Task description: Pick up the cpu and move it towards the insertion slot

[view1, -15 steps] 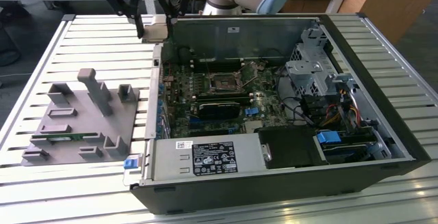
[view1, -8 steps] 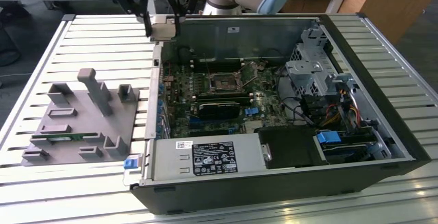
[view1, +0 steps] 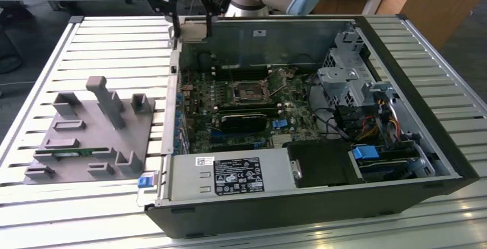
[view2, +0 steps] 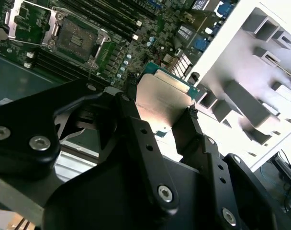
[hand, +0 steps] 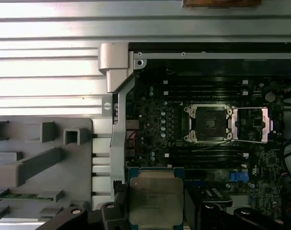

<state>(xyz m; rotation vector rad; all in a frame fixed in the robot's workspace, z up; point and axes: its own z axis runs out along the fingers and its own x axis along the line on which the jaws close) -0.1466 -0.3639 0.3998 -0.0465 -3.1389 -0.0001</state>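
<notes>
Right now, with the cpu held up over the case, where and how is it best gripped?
By its two opposite edges, as the gripper has it now: the cpu is a thin flat square, so the fingers pinch its rim from the sides, leaving the silvery top bare. The insertion slot lies open-framed on the motherboard, some way from the chip.

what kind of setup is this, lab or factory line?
Likely a robotics lab bench for PC assembly trials: an open computer case lies on a slatted metal table, a grey parts fixture beside it, desks behind. The gripper holds the cpu.
</notes>
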